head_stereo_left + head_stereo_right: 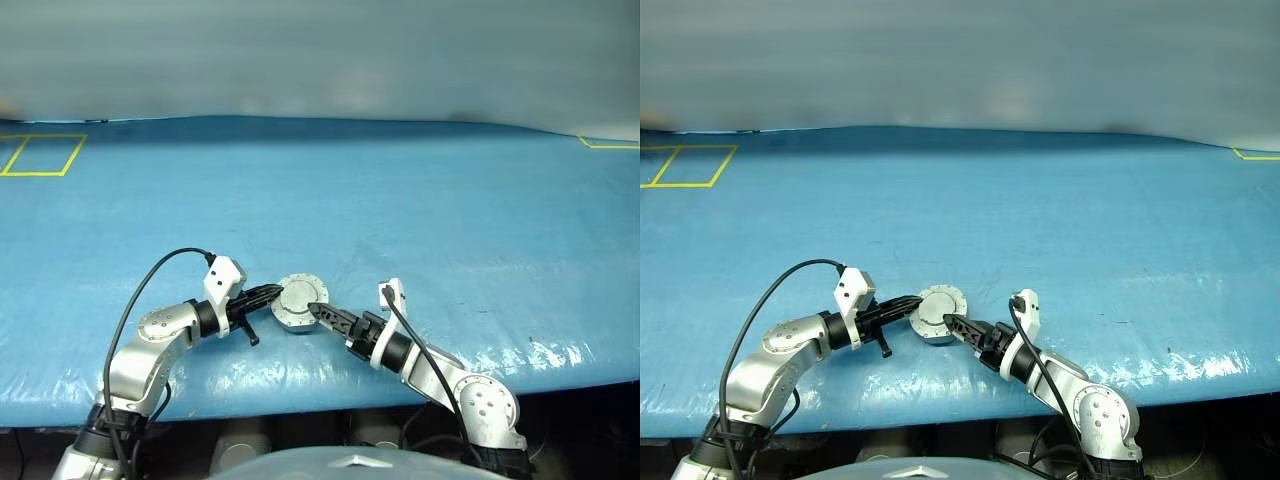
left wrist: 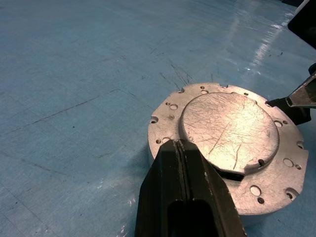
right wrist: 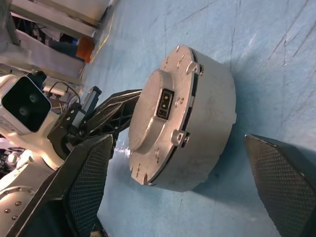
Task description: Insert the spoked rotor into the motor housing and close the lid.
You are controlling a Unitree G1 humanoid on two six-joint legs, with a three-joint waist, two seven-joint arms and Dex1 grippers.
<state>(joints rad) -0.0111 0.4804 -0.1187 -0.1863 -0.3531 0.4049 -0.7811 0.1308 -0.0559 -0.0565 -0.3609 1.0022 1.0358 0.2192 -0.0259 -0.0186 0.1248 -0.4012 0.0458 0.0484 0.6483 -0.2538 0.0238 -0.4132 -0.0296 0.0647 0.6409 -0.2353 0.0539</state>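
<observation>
The motor housing (image 1: 298, 300) is a round silver-grey drum standing on the blue table near its front edge. The lid (image 2: 229, 131) lies flat and closed on top of it, plain grey face with raised centre up. The spoked rotor is hidden. My left gripper (image 1: 272, 293) is shut, and its tips (image 2: 178, 144) rest at the lid's left rim. From the right, my right gripper (image 1: 318, 312) is open, with the housing (image 3: 207, 128) ahead between its spread fingers (image 3: 89, 182). One right fingertip (image 2: 296, 98) sits at the lid's rim.
The blue table cover (image 1: 420, 220) stretches far back and to both sides. Yellow tape outlines lie at the far left (image 1: 40, 155) and far right (image 1: 610, 143). The table's front edge (image 1: 300, 400) runs just behind both wrists.
</observation>
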